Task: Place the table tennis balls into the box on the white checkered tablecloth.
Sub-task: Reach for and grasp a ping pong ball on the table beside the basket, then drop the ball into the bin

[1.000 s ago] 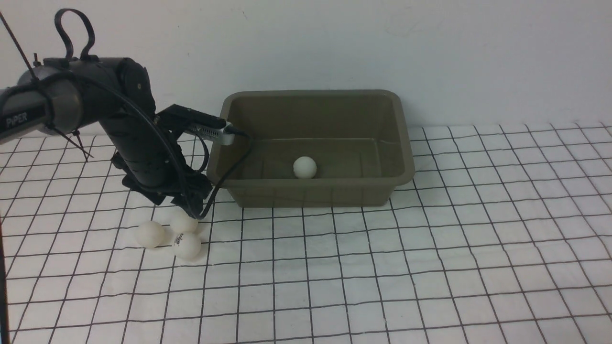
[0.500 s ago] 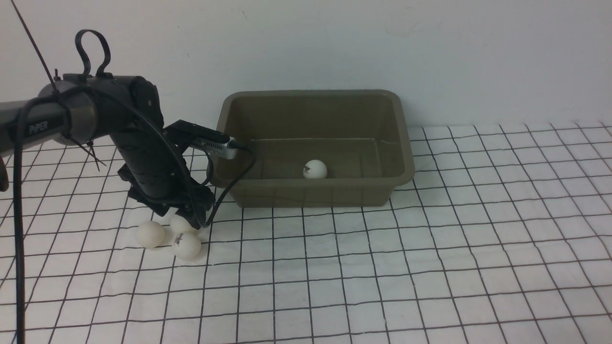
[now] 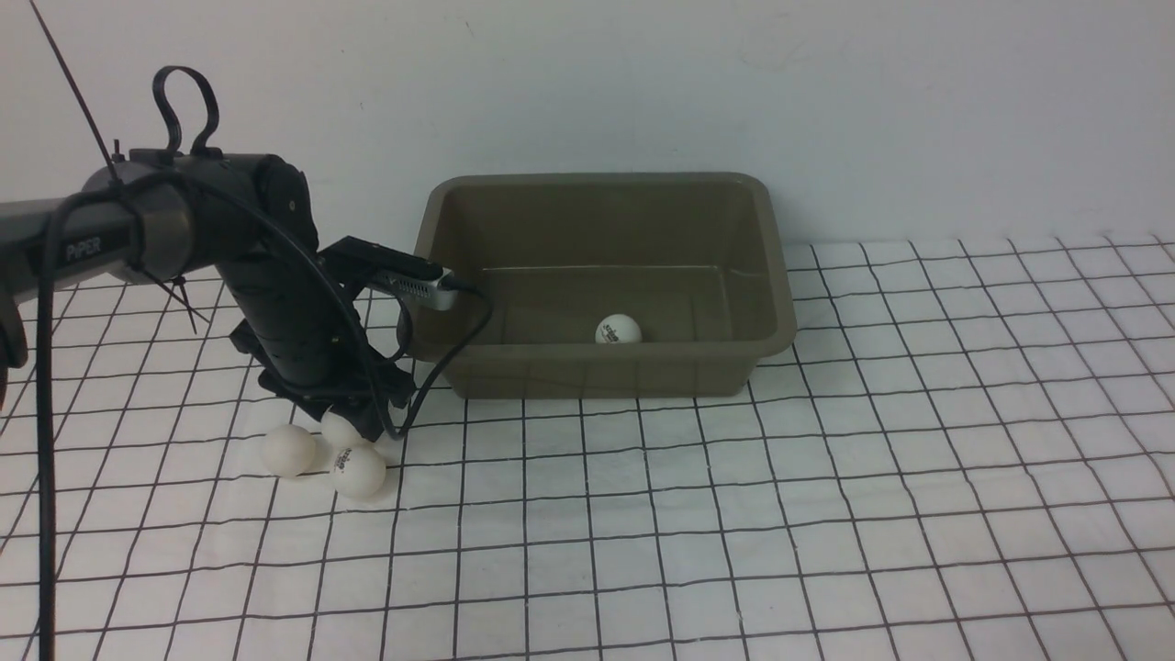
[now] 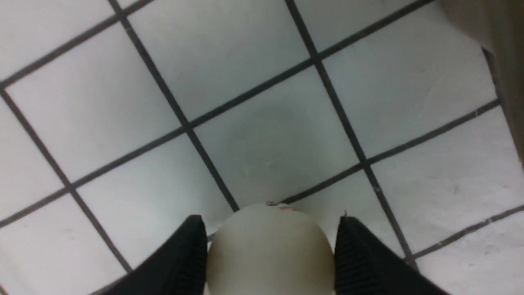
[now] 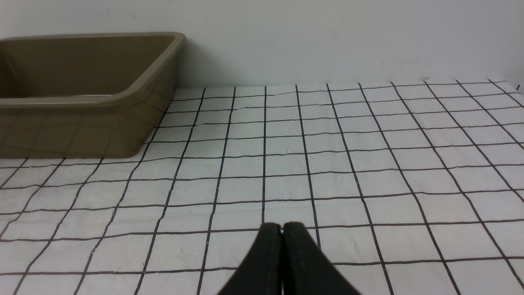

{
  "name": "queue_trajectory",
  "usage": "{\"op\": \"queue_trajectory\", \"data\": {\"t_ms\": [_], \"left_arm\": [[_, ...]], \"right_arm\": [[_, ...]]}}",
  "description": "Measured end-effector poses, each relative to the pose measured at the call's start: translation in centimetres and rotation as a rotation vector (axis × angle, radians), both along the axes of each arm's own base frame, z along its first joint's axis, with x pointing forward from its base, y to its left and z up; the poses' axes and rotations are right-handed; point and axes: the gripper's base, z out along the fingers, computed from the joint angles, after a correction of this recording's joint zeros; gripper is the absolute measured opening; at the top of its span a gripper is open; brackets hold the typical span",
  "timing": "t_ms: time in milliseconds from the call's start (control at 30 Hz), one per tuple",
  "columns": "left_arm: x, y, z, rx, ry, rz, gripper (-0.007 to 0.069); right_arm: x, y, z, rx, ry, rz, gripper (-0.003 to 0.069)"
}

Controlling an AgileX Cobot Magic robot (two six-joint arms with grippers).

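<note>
Three table tennis balls lie close together on the white checkered tablecloth (image 3: 734, 514), left of the box (image 3: 597, 179). They are a left ball (image 3: 287, 450), a front ball with a logo (image 3: 358, 471) and a rear ball (image 3: 338, 428). My left gripper (image 3: 353, 424) is down over the rear ball. In the left wrist view both black fingers press against the sides of this ball (image 4: 270, 250), so my left gripper (image 4: 270, 218) is shut on it. One more ball (image 3: 618, 329) lies inside the olive-grey box. My right gripper (image 5: 281, 225) is shut and empty, well above the cloth.
The box stands against the white back wall. Its near left corner sits just beside my left arm's wrist camera (image 3: 413, 280) and cable. The box's right end (image 5: 82, 102) shows in the right wrist view, with bare cloth stretching to the right of it.
My left gripper has sunk a little onto the rear ball and its fingers have closed in against it. The ball in the box has rolled to the right.
</note>
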Motion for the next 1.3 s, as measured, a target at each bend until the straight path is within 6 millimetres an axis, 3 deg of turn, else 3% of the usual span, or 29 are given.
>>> {"op": "queue_trajectory", "data": {"t_ms": [300,500,600,733,800,900,1033,1167,1300], "left_arm": [[0.1,0.4,0.5,0.039,-0.024,0.037,0.0352],[0.3,1.4,4.7,0.123,-0.126,0.086,0.0352],[0.8,1.3,9.6,0.13,-0.23,0.112,0.0352],[1.4,-1.0,13.7,0.04,-0.34,0.083,0.0352],[1.7,-3.1,14.3,-0.024,-0.362,0.042,0.0352],[2.2,-6.2,13.4,-0.07,-0.352,-0.015,0.0352],[3.1,-9.1,9.1,-0.058,-0.282,-0.075,0.0352],[3.3,-9.8,7.2,-0.042,-0.245,-0.108,0.0352],[3.4,-10.1,6.6,-0.035,-0.234,-0.148,0.0353]], "right_arm": [[0.0,0.0,0.0,-0.011,-0.001,0.002,-0.0017],[0.0,0.0,0.0,-0.015,-0.001,0.003,-0.0017],[0.0,0.0,0.0,-0.015,-0.001,0.003,-0.0017],[0.0,0.0,0.0,-0.015,-0.001,0.003,-0.0017],[0.0,0.0,0.0,-0.015,-0.001,0.003,-0.0017],[0.0,0.0,0.0,-0.015,-0.001,0.003,-0.0017],[0.0,0.0,0.0,-0.015,-0.001,0.003,-0.0017],[0.0,0.0,0.0,-0.014,-0.001,0.003,-0.0017],[0.0,0.0,0.0,-0.014,-0.001,0.003,-0.0017]]}}
